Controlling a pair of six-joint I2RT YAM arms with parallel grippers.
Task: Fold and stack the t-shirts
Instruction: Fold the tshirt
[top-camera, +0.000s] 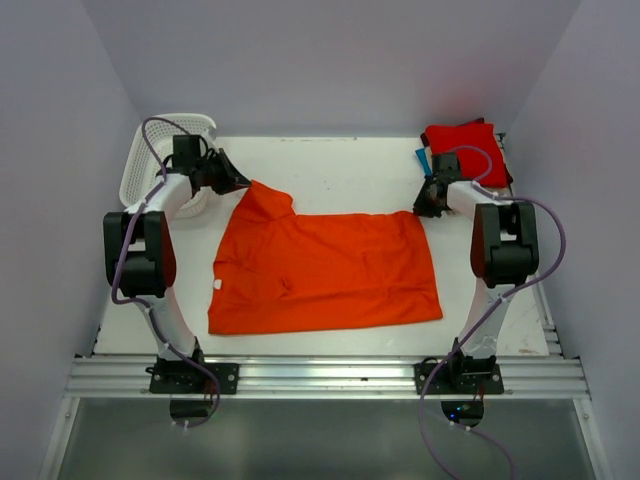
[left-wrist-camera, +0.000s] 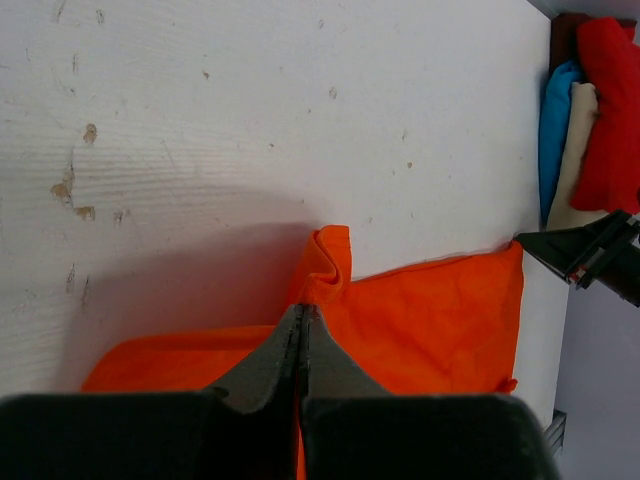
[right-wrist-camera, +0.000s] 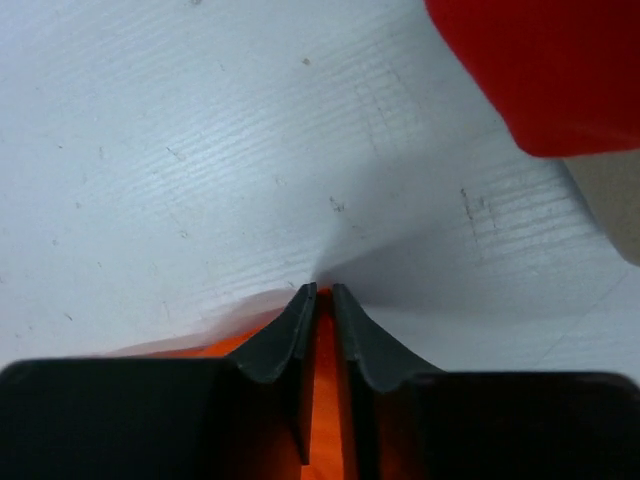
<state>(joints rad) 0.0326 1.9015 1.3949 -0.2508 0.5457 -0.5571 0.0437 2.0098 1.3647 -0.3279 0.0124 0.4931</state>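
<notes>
The bright orange t-shirt (top-camera: 325, 270) lies spread across the middle of the table. My left gripper (top-camera: 243, 181) is shut on its far left corner, a bunched sleeve that shows in the left wrist view (left-wrist-camera: 325, 265) past my closed fingertips (left-wrist-camera: 290, 335). My right gripper (top-camera: 424, 205) is shut on the far right corner; orange cloth (right-wrist-camera: 324, 380) shows between its fingers (right-wrist-camera: 290, 335). A stack of folded shirts stands at the back right, red on top (top-camera: 465, 150) with blue under it (top-camera: 424, 160). In the left wrist view it shows red (left-wrist-camera: 610, 110), blue (left-wrist-camera: 560, 120) and beige (left-wrist-camera: 578, 160).
A white mesh basket (top-camera: 165, 165) stands at the back left, behind my left arm. The red folded shirt (right-wrist-camera: 545, 70) is close to my right gripper. The table's white surface (top-camera: 330, 160) runs to grey walls at back and sides.
</notes>
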